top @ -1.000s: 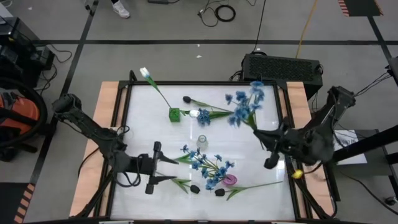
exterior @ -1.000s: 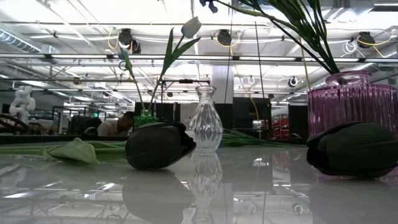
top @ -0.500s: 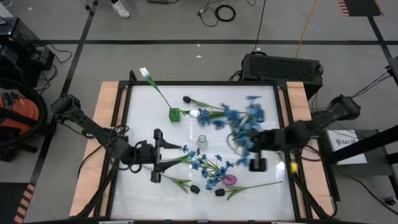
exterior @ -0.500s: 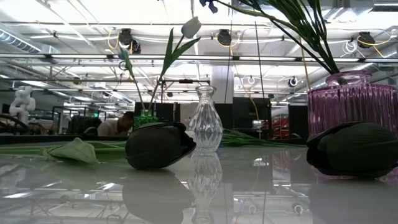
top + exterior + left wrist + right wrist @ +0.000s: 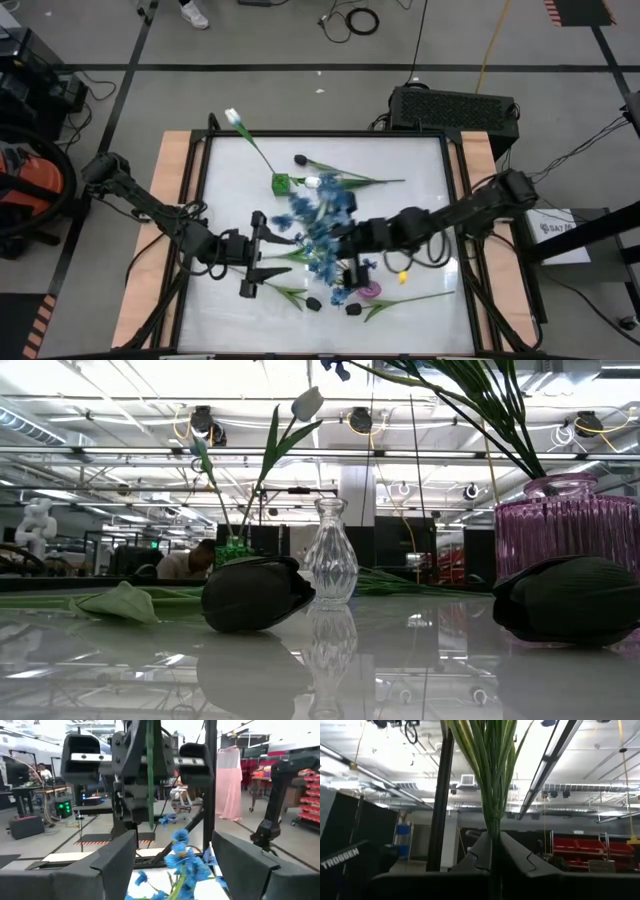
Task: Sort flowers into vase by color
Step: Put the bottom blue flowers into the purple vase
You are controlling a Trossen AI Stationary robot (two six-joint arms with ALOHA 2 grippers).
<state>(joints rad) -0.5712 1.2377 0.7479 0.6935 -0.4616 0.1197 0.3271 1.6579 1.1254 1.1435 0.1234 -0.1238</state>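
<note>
While your right gripper [image 5: 352,272] sits over table centre, its fingers [image 5: 520,857] are pinched tight on a bunch of green stems [image 5: 490,765]; the blue spray [image 5: 318,222] it carries blurs above the mid-table, over the clear vase [image 5: 371,290].

Your left gripper [image 5: 252,255] lies near the table's left-centre, fingers [image 5: 240,862] spread wide w/ nothing between them, pointing at the right arm; in the left wrist view you see that arm's gripper head-on w/ a stem [image 5: 149,775] hanging from it and blue blooms [image 5: 182,857] below.

Obstacles & surroundings:
- Clear glass vase [image 5: 331,555] at mid-table, under the carried spray.
- Green vase [image 5: 281,183] toward the far-left, holding a white tulip [image 5: 233,117].
- Black tulip buds [image 5: 313,302] loose near the front edge; two bulk large in the low view [image 5: 255,592], partly masking the pink vase base.
- Loose stem [image 5: 410,300] at front-right; another black bud [image 5: 300,158] w/ stem lies at the far side.
- Blue sprays already stand in the pink vase.
</note>
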